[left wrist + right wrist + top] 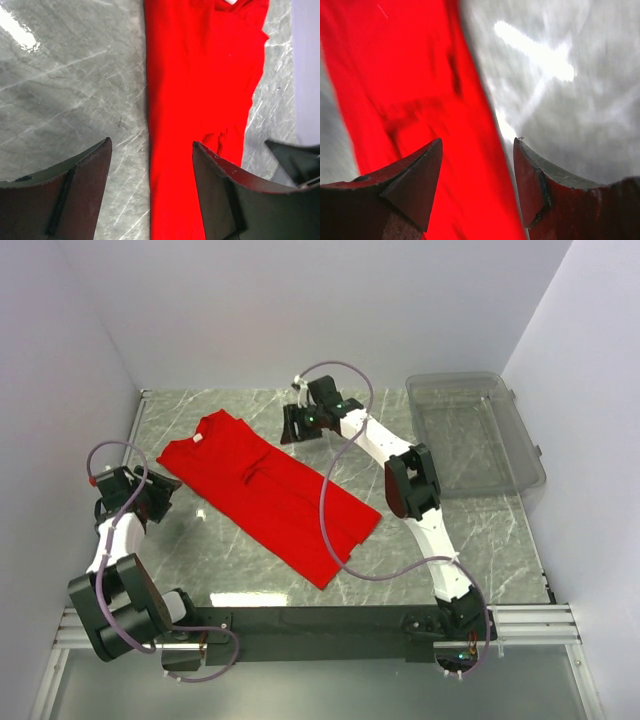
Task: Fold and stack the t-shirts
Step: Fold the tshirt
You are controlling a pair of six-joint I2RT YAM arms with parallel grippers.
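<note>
The shirt point(270, 500) is bright red. It lies flat on the gray table point(200, 550), near the middle. It is not in the bin point(470, 440). The bin is clear and sits well apart from it, at the far right.

In the top view the shirt looks like one long strip. It runs slanted, from the far left to the near right. The neck end is at the far left and is the wider end. A small white label point(197, 438) shows at the neck. The other end is cut straight. There are a few soft wrinkles near the middle of the cloth. No sleeves stick out to the sides.

The left gripper point(160, 495) is just beside the neck end. Its jaws are spread wide with nothing in them. In its own view, the long edge of the shirt point(200, 75) runs between the two fingers point(75, 185).

The right gripper point(292, 428) is at the far side of the shirt, just beside its edge. Its jaws are spread wide too and hold nothing. Its own view is blurry, with red cloth point(395, 75) on the left and bare table on the right. It does not touch the cloth.
</note>
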